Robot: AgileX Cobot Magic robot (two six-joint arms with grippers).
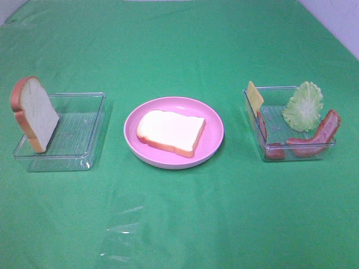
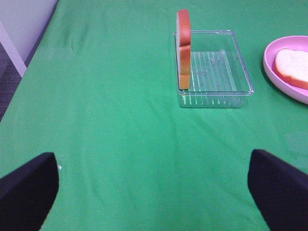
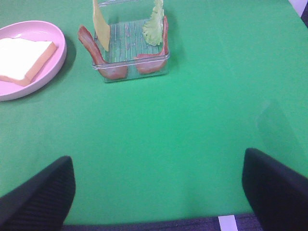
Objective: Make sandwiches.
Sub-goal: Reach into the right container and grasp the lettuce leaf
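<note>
Green cloth covers the desk (image 1: pixel 179 224); dial centred on the pink plate (image 1: pixel 216 134), exterior view.

- Left tool (image 2: pixel 151 159): fingers spread wide, nothing between them, hanging over bare cloth. Not seen in the exterior view.
- 9 o'clock: clear left tray (image 1: pixel 78 131). One upright bread slice (image 1: pixel 35 115) stands on its edge at the tray's outer side, crust up, leaning slightly. Rest of the tray is bare.
- Centre: flat bread slice (image 1: pixel 171 131) lies on the plate, long axis running roughly 10 to 4 o'clock. Nothing stacked on it yet; sandwich looks barely begun.
- 3 o'clock: clear right tray (image 1: pixel 275 120), holding the fillings. Cheese square (image 1: pixel 255 96) stands on edge at the wall nearest the plate. Lettuce (image 1: pixel 303 106) stands upright at the far outer corner. Bacon strips (image 1: pixel 321 133) drape over the rim, one by the cheese, one at the outer side.
- Right tool (image 3: pixel 156 159): released, wide apart, empty, over bare cloth with the fillings tray ahead of it.

Judgement: a filling likely goes on next, so the right arm is nearer. Fillings stand thin-edge-up and crowd together. Tray walls and overhanging bacon may hamper a clean pinch. Path from tray to plate looks unobstructed.
</note>
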